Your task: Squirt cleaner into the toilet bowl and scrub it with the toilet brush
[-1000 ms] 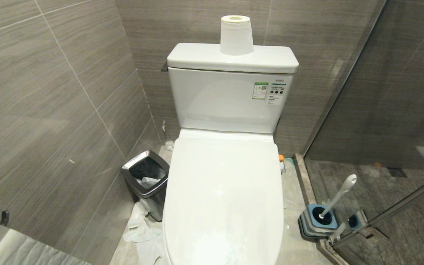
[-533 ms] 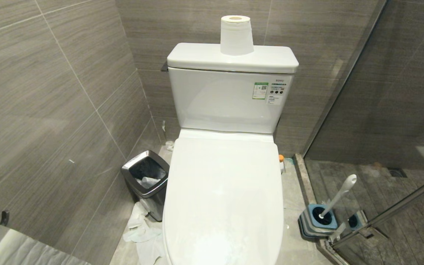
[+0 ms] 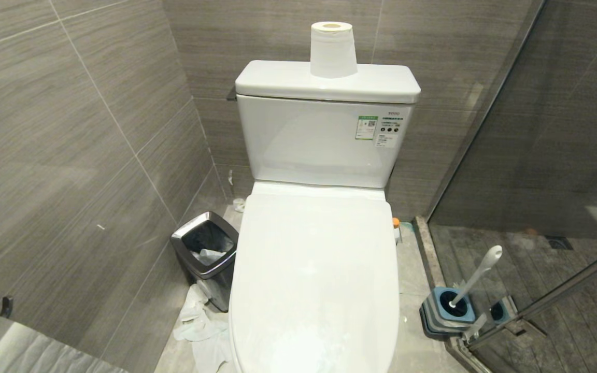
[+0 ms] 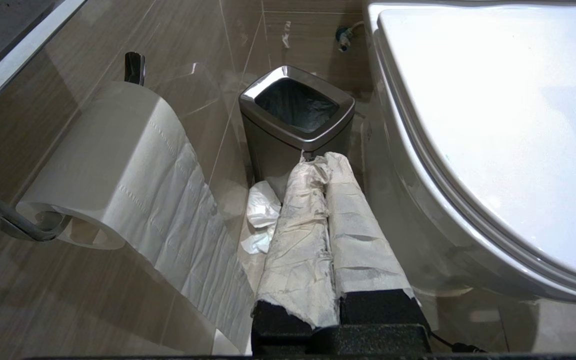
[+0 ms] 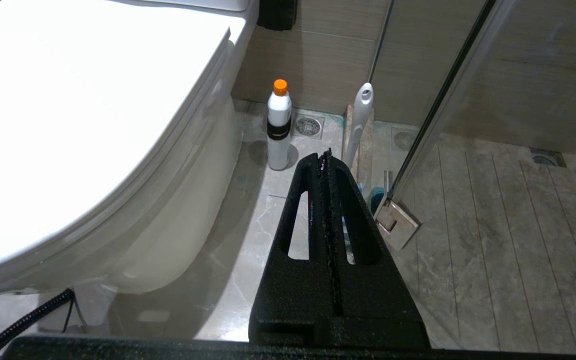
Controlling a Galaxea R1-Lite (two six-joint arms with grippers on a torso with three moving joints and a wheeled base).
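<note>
The toilet bowl is seen straight ahead from the head view with its white lid lowered flat over the seat, and a roll of paper is stood upright on the cistern behind it. To the robot's left, a steel-rimmed bin is set just beside the bowl, with crumpled tissue strewn on the floor in front of it. To the right, the toilet brush is parked in its blue-and-grey holder, handle tilted away from the bowl, close to the glass shower door. Neither arm is caught in the head view. In the left wrist view the left gripper is held low beside the bowl, its paper-wrapped fingers pressed together with nothing between them, pointed towards the bin; a wall-mounted paper roll is hung nearby. In the right wrist view the right gripper is likewise pressed together on nothing, aimed at the floor between the bowl and the shower door, where the cleaner bottle is stood upright with its orange cap on, just beside the bowl's base and near the brush handle.
</note>
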